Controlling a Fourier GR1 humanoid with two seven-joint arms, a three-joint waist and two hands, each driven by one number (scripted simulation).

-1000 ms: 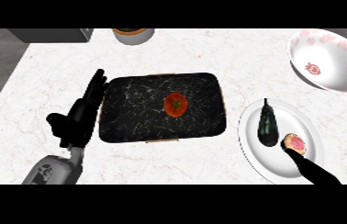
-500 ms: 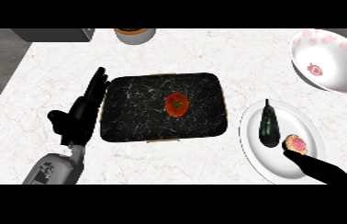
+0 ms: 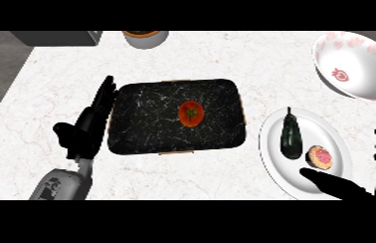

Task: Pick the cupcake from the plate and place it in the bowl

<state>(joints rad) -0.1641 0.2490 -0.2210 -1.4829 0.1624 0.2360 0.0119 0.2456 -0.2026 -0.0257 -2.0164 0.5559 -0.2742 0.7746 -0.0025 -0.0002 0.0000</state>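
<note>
Right hand (image 3: 339, 186) over plate (image 3: 277, 163), near cupcake (image 3: 320, 156)

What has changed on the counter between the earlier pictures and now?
The right hand has moved slightly lower on the white plate, away from the cupcake, not yet touching it. The left hand, eggplant, tomato, dark tray and bowl stayed put.

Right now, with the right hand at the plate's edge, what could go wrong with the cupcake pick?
1. The eggplant lies right beside the cupcake on the plate; the right hand could knock it while closing in.
2. The bowl sits partly out of view, so the drop may be hard to check.
</note>
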